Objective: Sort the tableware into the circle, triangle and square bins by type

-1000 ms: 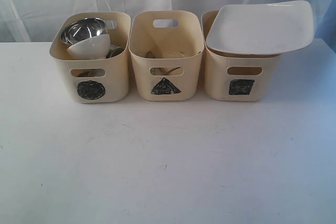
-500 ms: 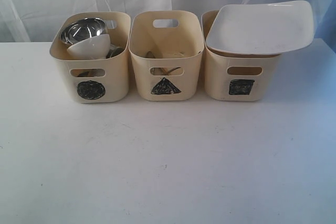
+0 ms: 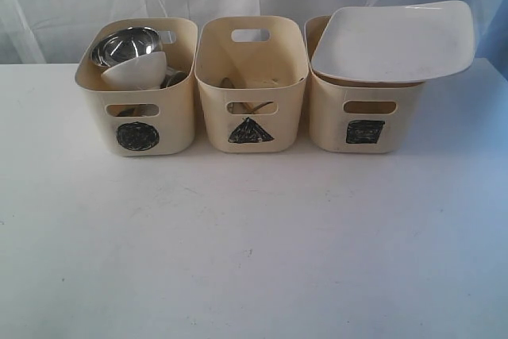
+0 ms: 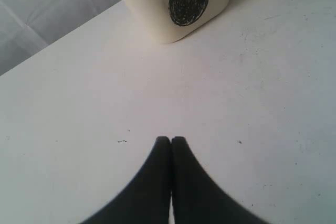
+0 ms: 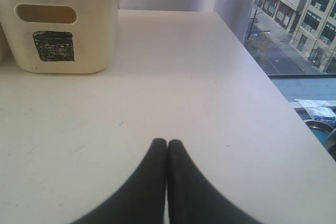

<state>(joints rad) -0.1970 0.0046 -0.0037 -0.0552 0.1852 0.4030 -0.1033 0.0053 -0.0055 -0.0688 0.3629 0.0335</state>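
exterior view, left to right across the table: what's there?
circle bin, holding a steel bowl and a small white bowl → triangle bin → square bin, with the large square white plate resting on its rim

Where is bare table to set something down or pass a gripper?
The table in front of the bins is bare, as are the strips left of the circle bin and right of the square bin. Crowded: the bins stand close together, bowls fill the circle bin, the plate covers the square bin.
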